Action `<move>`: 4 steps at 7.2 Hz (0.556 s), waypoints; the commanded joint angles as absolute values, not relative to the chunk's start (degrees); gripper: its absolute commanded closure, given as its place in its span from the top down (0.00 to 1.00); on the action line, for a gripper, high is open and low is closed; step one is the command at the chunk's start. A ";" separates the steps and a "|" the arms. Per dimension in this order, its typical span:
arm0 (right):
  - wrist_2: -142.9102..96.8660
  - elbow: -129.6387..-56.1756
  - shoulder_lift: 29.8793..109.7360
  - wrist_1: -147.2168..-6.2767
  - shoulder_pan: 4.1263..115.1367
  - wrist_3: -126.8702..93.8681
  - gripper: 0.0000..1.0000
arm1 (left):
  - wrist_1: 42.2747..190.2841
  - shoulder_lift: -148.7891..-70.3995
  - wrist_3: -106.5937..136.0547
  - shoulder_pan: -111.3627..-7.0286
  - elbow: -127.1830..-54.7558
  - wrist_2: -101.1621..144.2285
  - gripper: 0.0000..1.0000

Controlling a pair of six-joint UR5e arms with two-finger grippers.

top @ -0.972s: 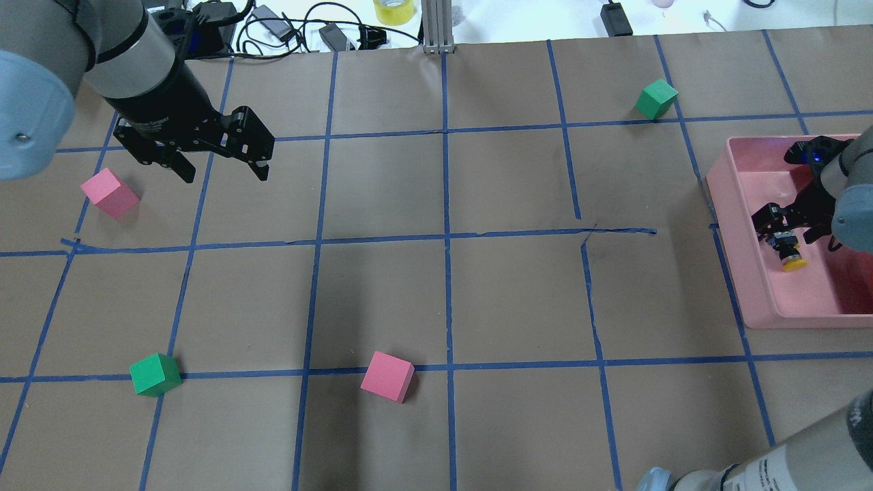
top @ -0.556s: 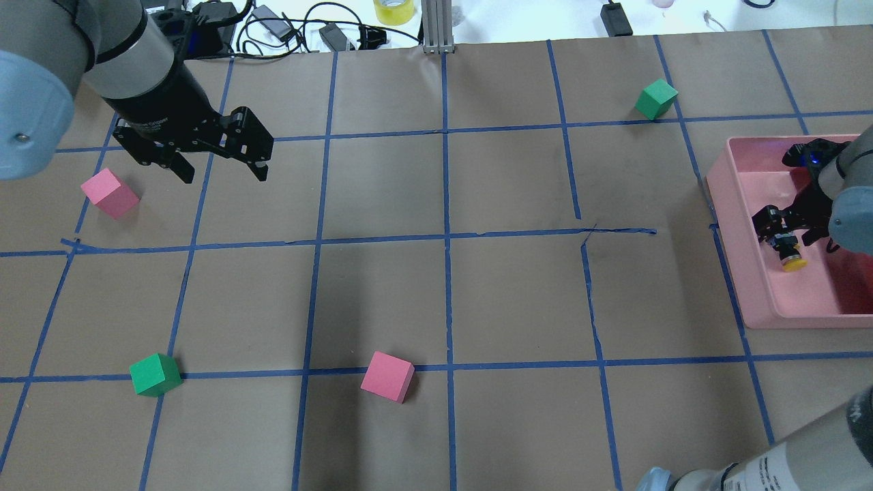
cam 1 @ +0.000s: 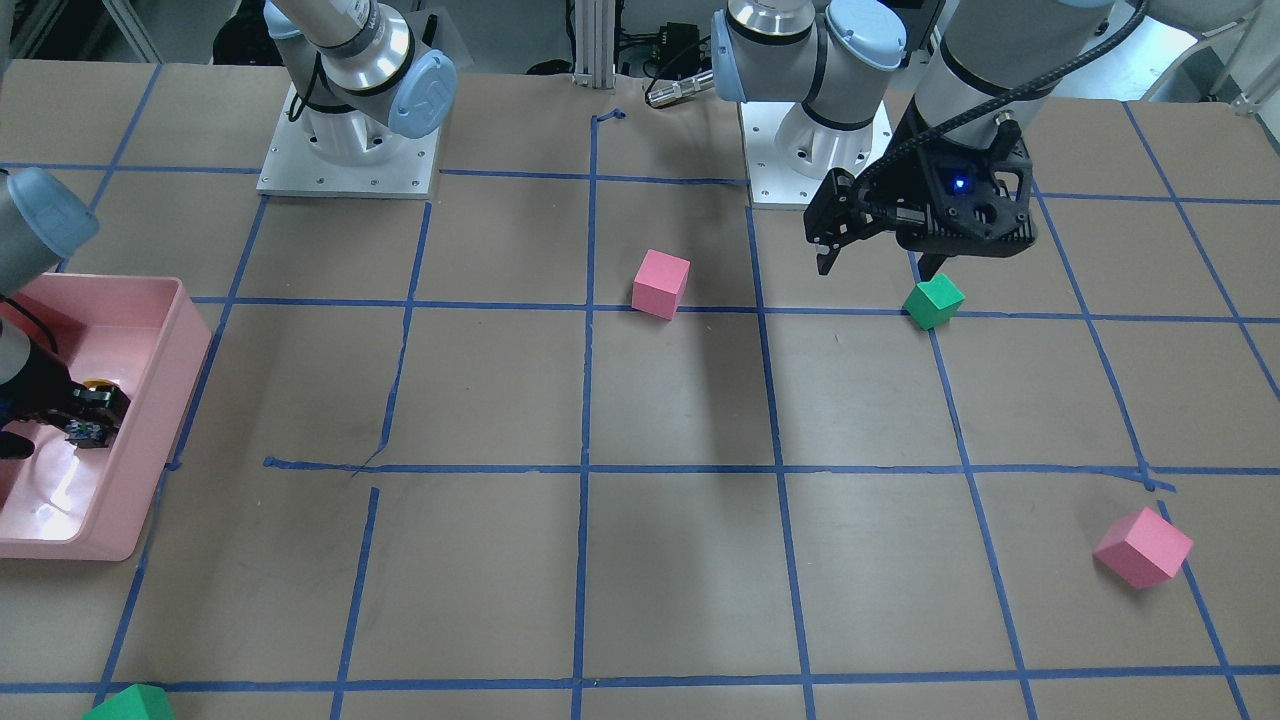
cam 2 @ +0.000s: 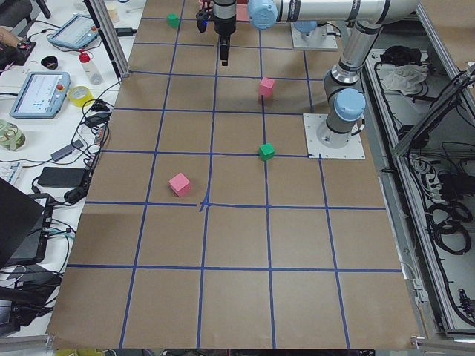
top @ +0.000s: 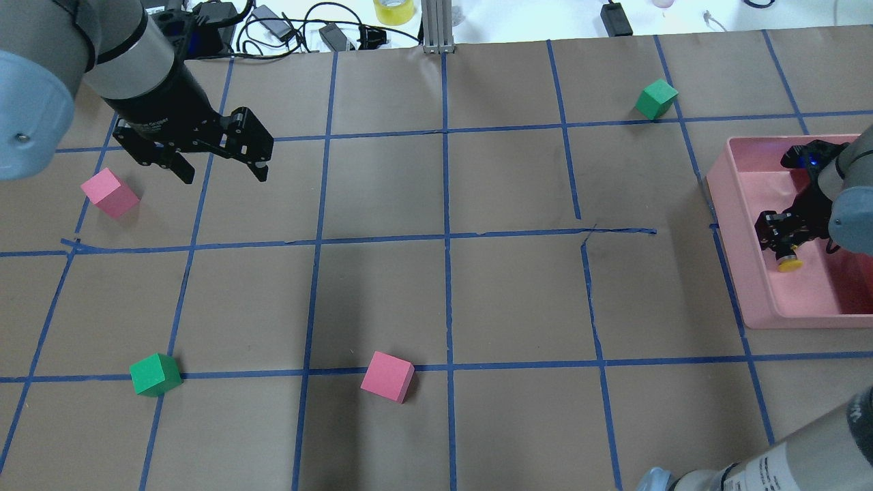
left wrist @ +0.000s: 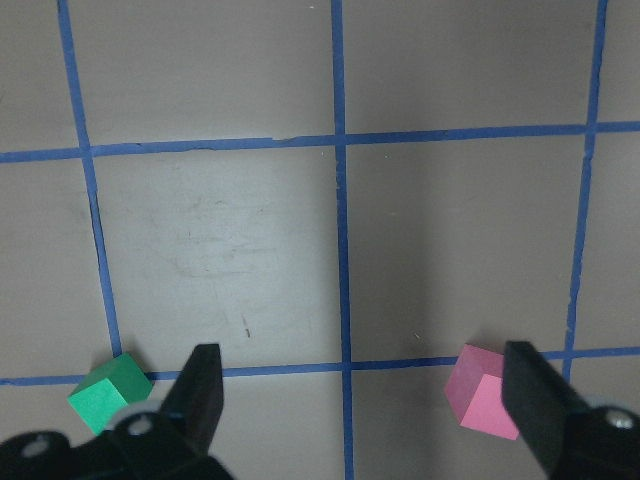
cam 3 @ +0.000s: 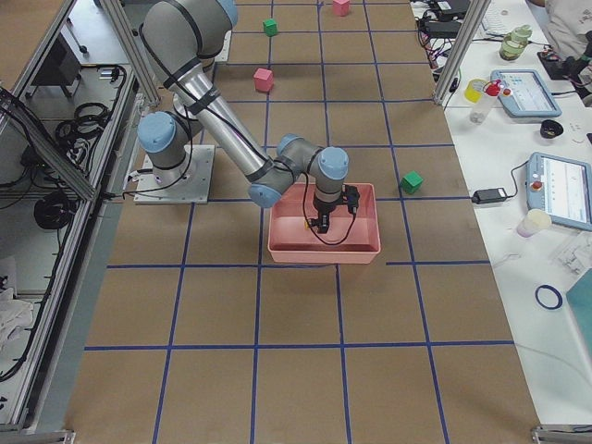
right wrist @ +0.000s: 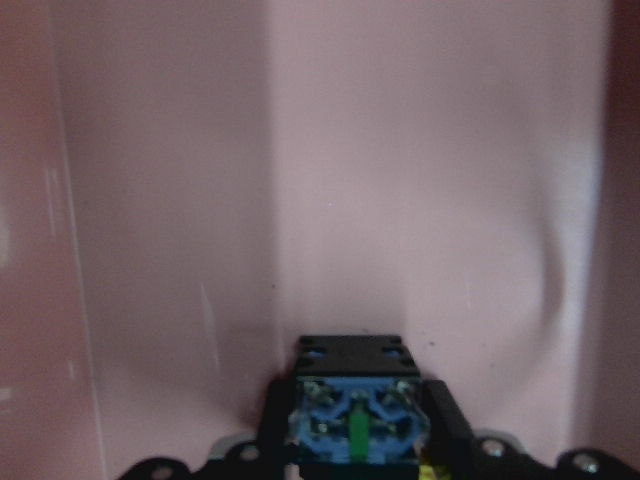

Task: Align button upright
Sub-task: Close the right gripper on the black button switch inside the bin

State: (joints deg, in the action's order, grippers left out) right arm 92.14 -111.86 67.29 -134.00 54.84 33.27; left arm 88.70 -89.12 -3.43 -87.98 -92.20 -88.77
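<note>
The button [top: 790, 263], with a yellow cap and black body, lies tilted inside the pink bin [top: 731, 239] at the right edge, cap toward the robot. My right gripper [top: 781, 240] is closing on its base end. In the right wrist view the button's blue contact block [right wrist: 355, 418] sits between the fingers, above the bin floor. In the front view the right gripper [cam 1: 85, 415] is in the bin [cam 1: 165, 400]. My left gripper [top: 225, 176] is open and empty, high over the far left of the table; it also shows in the left wrist view [left wrist: 370, 400].
A pink cube [top: 109, 193] lies left of the left gripper. A green cube [top: 155, 374] and a pink cube [top: 387, 376] lie near the front. Another green cube [top: 656, 99] lies at the far right. Cables and a tape roll [top: 393, 9] lie past the far edge.
My right gripper has closed further down over the button, hiding more of its body; the yellow cap has shifted slightly left. The left arm has not moved.
</note>
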 commanded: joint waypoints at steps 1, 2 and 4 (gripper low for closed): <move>93.59 -111.27 67.85 -132.46 54.84 33.22 0.00 | 88.77 -89.12 -3.43 -87.98 -92.20 -88.77 1.00; 94.73 -109.70 69.68 -128.01 54.84 32.70 0.00 | 88.68 -89.12 -3.43 -87.98 -92.20 -88.77 1.00; 93.96 -102.70 75.47 -114.33 57.20 29.99 0.00 | 88.42 -89.12 -3.43 -88.07 -92.02 -88.77 1.00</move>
